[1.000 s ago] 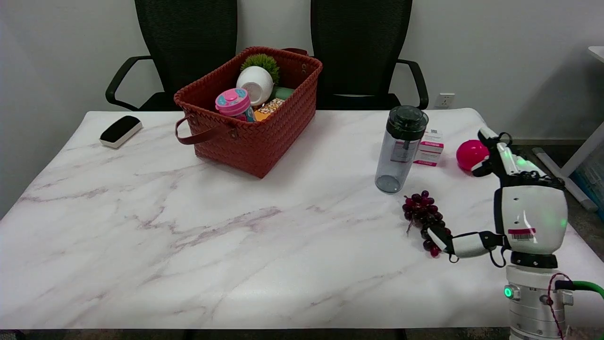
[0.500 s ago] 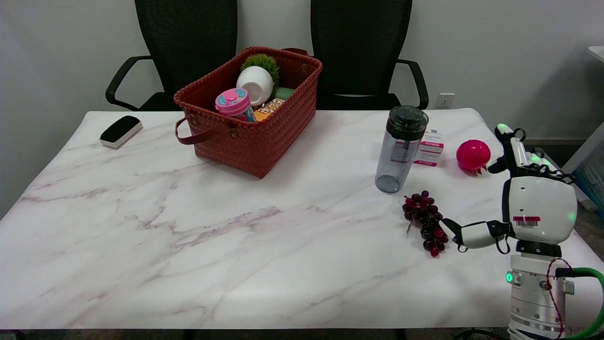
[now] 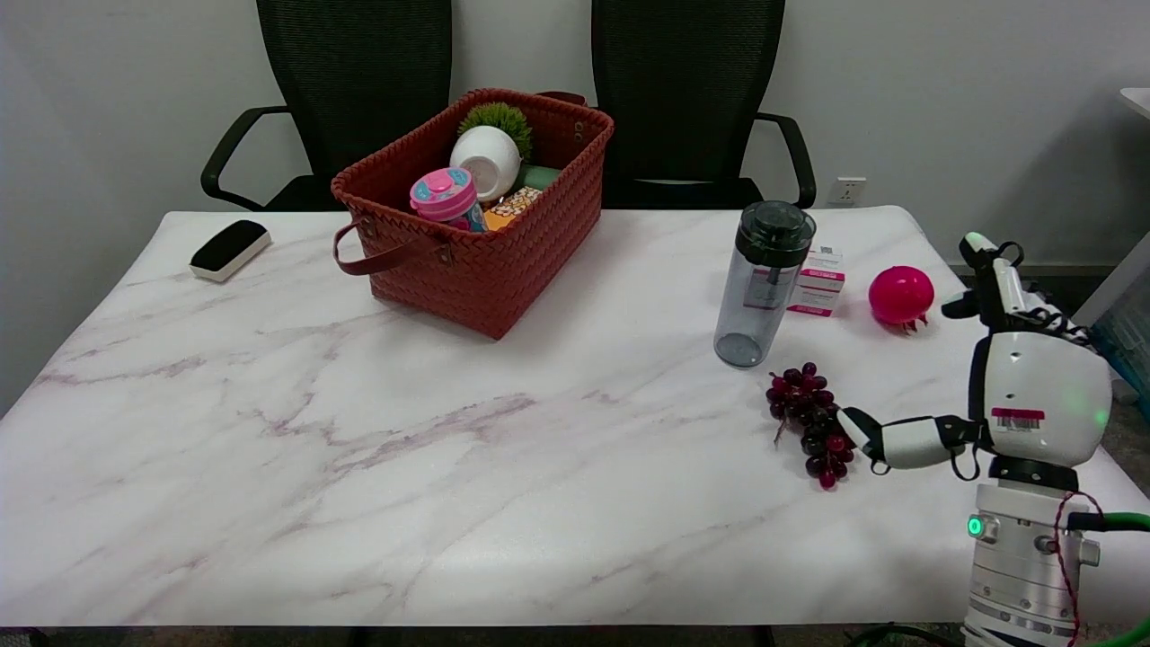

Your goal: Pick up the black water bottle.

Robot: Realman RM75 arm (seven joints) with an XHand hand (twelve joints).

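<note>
Right hand (image 3: 1006, 377) hung at the table's right edge, released and holding nothing, its fingers apart: one reached left toward the grapes, the others pointed up near the pink ball. Well apart from it to the left, the black water bottle (image 3: 762, 283) stood upright on the table (image 3: 359, 467), a smoky clear body under a black lid. Just behind the bottle lay a small pink-and-white box (image 3: 819, 283), and to the right of that the pink ball (image 3: 900, 295). A bunch of dark red grapes (image 3: 811, 420) lay in front of the bottle, near its base. Farther left stood a woven red basket (image 3: 485, 261) holding a pink-lidded cup, a white pot with a green plant and other things. A black-and-white eraser (image 3: 230, 249) lay near the far left corner.
</note>
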